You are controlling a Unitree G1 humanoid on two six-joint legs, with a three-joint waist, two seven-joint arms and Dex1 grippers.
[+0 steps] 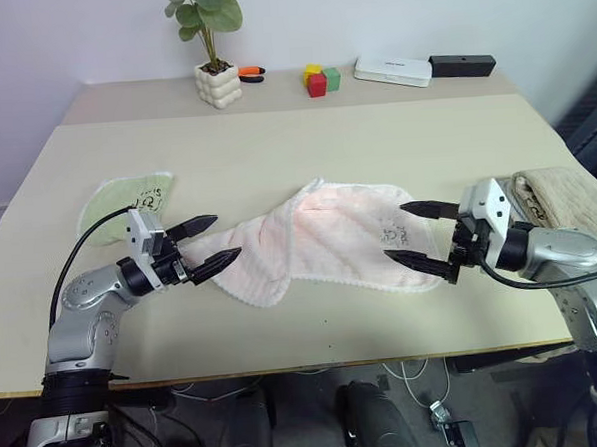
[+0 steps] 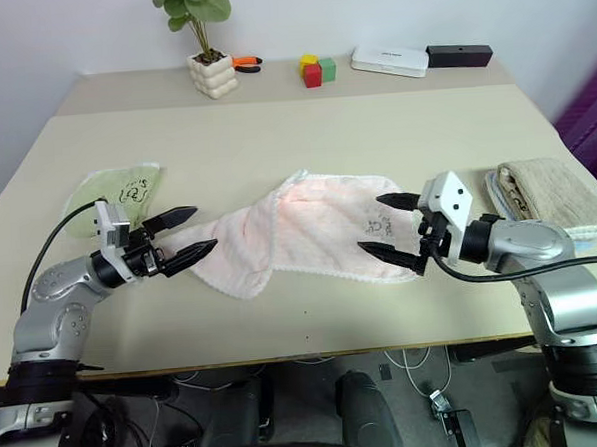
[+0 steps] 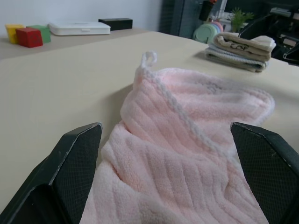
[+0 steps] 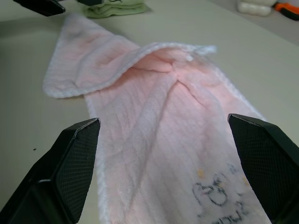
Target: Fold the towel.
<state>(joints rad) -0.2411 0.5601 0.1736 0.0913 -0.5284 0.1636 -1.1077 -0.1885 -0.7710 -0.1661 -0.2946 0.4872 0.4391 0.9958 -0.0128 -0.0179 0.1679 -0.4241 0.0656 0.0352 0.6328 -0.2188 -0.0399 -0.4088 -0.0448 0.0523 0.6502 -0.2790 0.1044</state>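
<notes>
Both wide, empty: left end effector and right end effector flank the rumpled towel, its underside folds hidden; green cloth far left.

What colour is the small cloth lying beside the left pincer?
Light green, with a dark printed mark; the small terry cloth shows best in the left eye view.

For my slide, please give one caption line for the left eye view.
Open left gripper and open right gripper flank the rumpled pink towel on the table.
</notes>
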